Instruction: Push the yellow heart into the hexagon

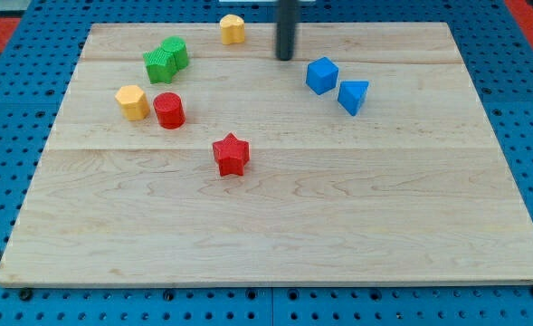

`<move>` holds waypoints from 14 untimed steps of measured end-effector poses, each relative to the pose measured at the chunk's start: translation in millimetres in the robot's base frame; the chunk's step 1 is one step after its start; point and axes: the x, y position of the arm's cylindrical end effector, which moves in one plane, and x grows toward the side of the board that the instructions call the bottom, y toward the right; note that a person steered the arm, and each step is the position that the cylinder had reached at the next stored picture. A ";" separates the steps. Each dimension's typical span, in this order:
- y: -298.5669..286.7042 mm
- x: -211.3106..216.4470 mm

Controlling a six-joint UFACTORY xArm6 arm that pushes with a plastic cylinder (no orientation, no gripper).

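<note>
The yellow heart [233, 29] lies near the view's top edge of the wooden board [275, 235], a little left of centre. The yellow hexagon [132, 101] lies at the view's left, well below and left of the heart, with a red cylinder [168, 110] close on its right. My tip [286, 58] rests on the board to the right of the heart and slightly below it, a short gap apart and touching no block.
Two green blocks [166, 60] sit pressed together between the heart and the hexagon. A blue cube [321, 75] and a blue triangle [353, 96] lie right of my tip. A red star [232, 154] sits near the middle.
</note>
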 end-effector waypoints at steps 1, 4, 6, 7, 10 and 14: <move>-43.0 -23.2; -102.1 -74.6; -45.7 -72.7; 81.5 -23.7; 114.4 -74.4; 87.2 -60.4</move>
